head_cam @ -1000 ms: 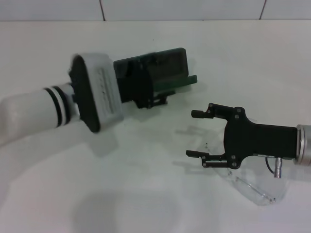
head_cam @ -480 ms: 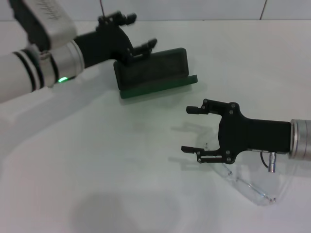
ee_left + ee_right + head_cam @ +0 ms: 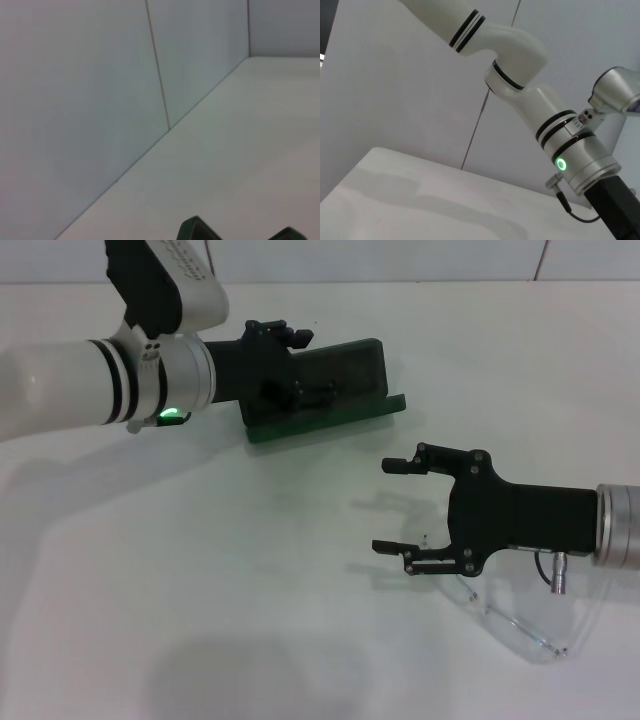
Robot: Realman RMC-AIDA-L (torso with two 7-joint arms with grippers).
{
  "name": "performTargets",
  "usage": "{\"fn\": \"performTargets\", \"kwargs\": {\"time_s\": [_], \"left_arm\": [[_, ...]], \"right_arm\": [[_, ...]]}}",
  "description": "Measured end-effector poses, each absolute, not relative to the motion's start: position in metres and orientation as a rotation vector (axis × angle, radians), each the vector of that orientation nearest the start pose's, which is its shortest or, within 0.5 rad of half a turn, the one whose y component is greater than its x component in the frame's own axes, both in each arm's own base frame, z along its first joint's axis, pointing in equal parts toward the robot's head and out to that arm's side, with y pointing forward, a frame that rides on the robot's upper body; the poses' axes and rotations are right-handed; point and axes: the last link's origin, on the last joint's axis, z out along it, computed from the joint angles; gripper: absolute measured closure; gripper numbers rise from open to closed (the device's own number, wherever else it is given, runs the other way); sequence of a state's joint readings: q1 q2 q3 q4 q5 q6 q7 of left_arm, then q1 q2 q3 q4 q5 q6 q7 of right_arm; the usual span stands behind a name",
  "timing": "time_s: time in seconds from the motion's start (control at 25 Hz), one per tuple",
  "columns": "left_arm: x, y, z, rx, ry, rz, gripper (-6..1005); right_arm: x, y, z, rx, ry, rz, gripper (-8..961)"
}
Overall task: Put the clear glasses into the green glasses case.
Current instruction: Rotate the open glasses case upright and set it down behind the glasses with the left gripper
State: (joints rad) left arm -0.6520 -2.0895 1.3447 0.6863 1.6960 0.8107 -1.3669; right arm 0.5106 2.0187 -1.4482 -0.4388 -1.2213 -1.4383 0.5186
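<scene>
Nearest, at about five o'clock on the desk (image 3: 200, 570), the clear glasses (image 3: 520, 630) lie flat, their long axis running from ten to four o'clock. The right gripper (image 3: 400, 505) hovers well above their ten o'clock end, jaws apart and pointing to nine o'clock; this arm is much the nearer. Farther, at twelve o'clock, the green glasses case (image 3: 335, 390) lies open, long axis nine-to-three. The left gripper (image 3: 300, 365) is at its nine o'clock end; its jaws are apart.
</scene>
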Motion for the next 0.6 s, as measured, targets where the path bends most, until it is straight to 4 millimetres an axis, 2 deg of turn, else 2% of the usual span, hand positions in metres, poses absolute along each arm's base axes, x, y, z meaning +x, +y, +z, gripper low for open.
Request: {"fn": "performTargets", "kwargs": {"time_s": [0.32,0.6], "left_arm": [[-0.2031,0.4131,-0.0608,-2.544,-0.269,-0.245,251],[-0.2028,0.4061,-0.0669,-2.610,-0.230,-0.200,252]], "right_arm": [[0.2277,0.3072,-0.0559,-2.672,-0.396,0.824,184],[0.2292,0.3059,-0.0561,-2.671,-0.388,0.823,185]]}}
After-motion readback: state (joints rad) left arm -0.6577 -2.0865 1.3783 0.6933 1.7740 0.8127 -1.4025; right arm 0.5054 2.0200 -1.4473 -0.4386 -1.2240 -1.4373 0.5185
